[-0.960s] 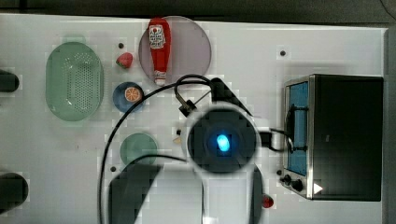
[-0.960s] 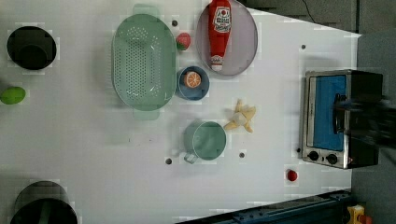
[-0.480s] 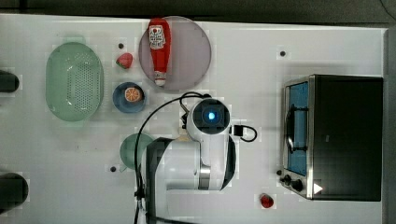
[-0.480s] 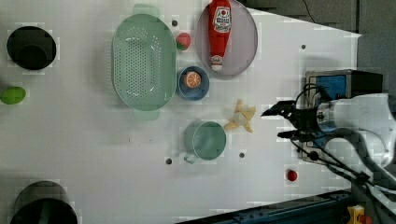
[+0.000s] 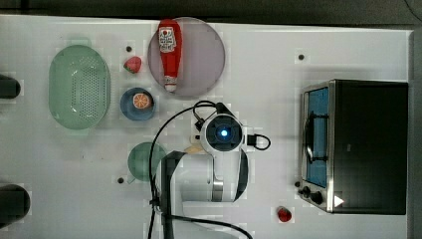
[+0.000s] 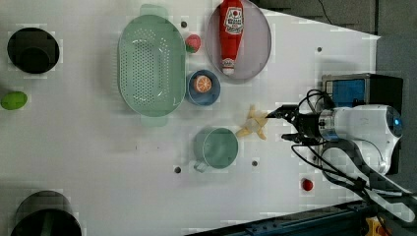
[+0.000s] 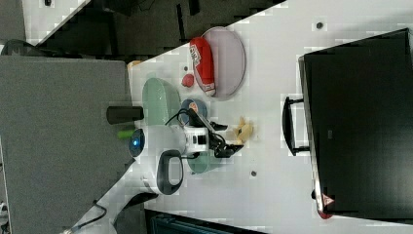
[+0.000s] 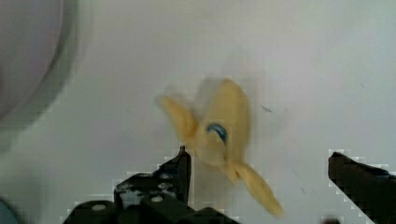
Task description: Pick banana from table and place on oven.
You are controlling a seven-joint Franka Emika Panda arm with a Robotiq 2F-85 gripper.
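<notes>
On the white table (image 6: 98,162), the hand (image 6: 281,124) hangs wide open, seemingly just above the banana (image 6: 253,125).

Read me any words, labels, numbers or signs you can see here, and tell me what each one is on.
Ketchup bottle: a white label with red and dark print, too blurred to read.
Banana: a small blue mark or sticker, not readable.
Oven: a red triangular sign on a front corner; its symbol is too small to make out.
No text can be read anywhere.
</notes>
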